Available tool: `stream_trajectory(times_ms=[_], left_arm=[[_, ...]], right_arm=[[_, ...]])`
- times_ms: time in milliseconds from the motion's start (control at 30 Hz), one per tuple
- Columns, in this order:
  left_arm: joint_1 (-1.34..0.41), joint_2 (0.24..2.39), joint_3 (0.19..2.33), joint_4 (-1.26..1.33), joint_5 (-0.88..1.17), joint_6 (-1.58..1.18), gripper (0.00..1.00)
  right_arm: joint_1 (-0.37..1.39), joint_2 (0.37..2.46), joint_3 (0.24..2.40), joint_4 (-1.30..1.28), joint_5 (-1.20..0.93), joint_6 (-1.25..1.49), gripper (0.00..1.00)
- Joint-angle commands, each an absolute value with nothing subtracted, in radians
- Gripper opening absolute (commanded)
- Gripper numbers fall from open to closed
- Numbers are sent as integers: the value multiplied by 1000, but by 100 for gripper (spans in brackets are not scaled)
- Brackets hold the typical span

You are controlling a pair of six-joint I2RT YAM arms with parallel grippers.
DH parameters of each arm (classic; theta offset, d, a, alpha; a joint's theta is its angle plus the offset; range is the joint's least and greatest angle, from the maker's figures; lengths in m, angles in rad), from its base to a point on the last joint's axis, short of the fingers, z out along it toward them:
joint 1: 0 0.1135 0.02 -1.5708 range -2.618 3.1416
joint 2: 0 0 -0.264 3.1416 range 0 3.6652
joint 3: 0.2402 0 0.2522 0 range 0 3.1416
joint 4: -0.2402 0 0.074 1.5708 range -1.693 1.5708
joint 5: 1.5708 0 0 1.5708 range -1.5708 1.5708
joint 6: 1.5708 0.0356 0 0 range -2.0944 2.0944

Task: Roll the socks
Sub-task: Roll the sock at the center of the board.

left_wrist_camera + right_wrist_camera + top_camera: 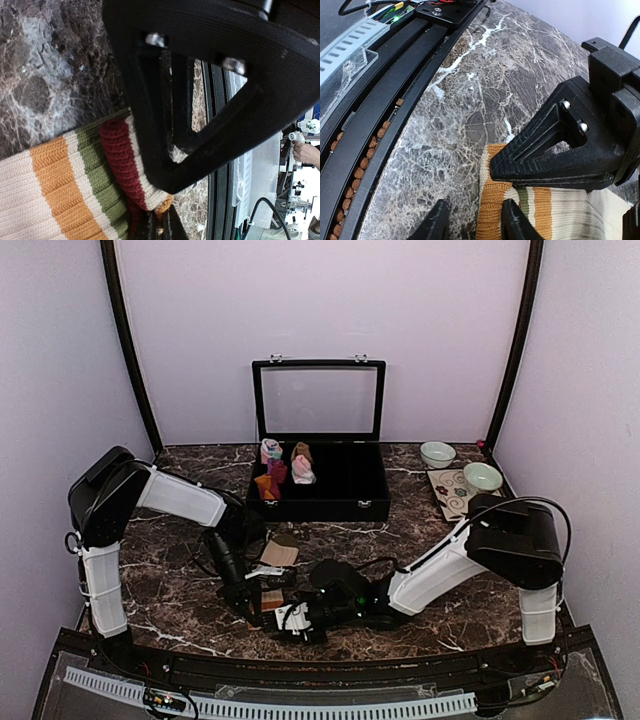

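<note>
The left gripper (159, 202) is clamped shut, apparently pinching the folded red band (117, 150) of the striped sock (60, 185) on the marble table (470, 100), near its front edge. The right gripper (476, 223) holds its jaws apart, straddling the orange cuff (495, 200). Closing off-centre could catch only 1 layer and loosen the fold. Only the top view shows the black case (320, 502) behind.

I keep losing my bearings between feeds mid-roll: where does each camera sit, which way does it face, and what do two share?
Top external: high behind the bases, looking down and forward over the table to the black case; left arm and right arm show.
Left wrist: low over the striped sock, facing the near edge; own jaws at bottom.
Right wrist: low, looking left along the near edge; own jaws straddle the sock's orange end.
Shared: both wrist views show the striped sock and the other arm's jaws.
</note>
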State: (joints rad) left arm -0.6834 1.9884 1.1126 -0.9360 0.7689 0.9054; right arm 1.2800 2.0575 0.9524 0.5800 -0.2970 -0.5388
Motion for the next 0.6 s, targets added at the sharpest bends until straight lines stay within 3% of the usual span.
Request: stream_trajectory(times_ms=[0,300,433,567], left_arm=[[-687,2028,1068,-892,504,897,0],[-687,2001,1071,-902,496,906,10],[-687,1986,1061,-897,476,908,12],[-684,1925,1036,-853,447,890,20]], right_arm=[[1276,2088,991,509,-298,-556,32],[1256,2158,1068,403,-291,-526,31],[1247,2177,1081,358,-305,-508,27],[1242,2202,1090,284,-314,-502,22]])
